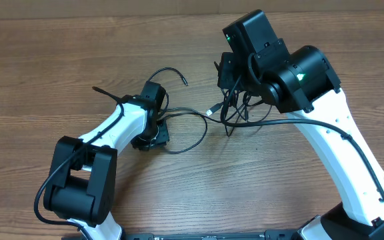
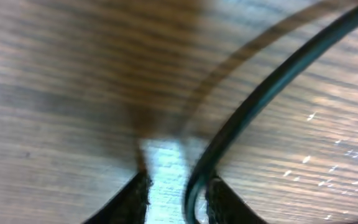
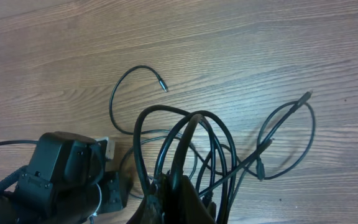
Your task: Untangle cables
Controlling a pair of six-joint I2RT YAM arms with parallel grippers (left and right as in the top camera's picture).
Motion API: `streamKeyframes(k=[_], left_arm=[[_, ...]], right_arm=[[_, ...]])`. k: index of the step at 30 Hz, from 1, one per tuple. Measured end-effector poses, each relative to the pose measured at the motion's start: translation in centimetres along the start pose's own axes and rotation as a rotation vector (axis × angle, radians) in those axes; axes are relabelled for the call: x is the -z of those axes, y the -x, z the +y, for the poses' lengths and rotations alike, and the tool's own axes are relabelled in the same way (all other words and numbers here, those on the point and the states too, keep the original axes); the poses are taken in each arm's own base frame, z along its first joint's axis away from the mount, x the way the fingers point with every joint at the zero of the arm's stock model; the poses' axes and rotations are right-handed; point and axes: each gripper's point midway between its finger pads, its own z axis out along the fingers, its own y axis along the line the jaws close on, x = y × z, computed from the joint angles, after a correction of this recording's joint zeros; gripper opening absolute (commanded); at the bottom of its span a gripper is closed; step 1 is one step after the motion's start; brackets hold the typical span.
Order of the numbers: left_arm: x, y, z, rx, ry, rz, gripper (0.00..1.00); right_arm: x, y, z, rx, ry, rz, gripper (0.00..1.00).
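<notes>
surface: wood-grain table (image 1: 45, 53) | left end effector (image 2: 179, 182) apart, straddling cables (image 2: 272, 81) | right end effector (image 3: 178, 186) clamped on cables

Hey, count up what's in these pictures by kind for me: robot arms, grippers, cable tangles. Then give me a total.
Robot arms: 2, the left arm and the right arm
Grippers: 2, the left gripper and the right gripper
Cable tangles: 1, the black cable tangle; its single cords are too knotted to count
Total: 5
</notes>
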Motion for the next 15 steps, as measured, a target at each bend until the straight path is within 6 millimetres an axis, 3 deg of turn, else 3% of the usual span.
streamKeyframes(k=[3,8,15], left_arm=[[0.6,-0.2,0.3,0.002,0.023,0.021,0.04],[3.4,0.6,0.1,0.001,0.042,0.037,0.04],[10.2,3.3,1.7,0.070,0.064,0.011,0.04]], right_arm=[[0.0,0.1,0.1,-0.001,0.002,-0.004,0.04],[0.0,0.5,0.4,-0.004,0.015,-0.020,0.04],[1.1,1.8,-1.6,-0.046,-0.008,-0.063,0.04]])
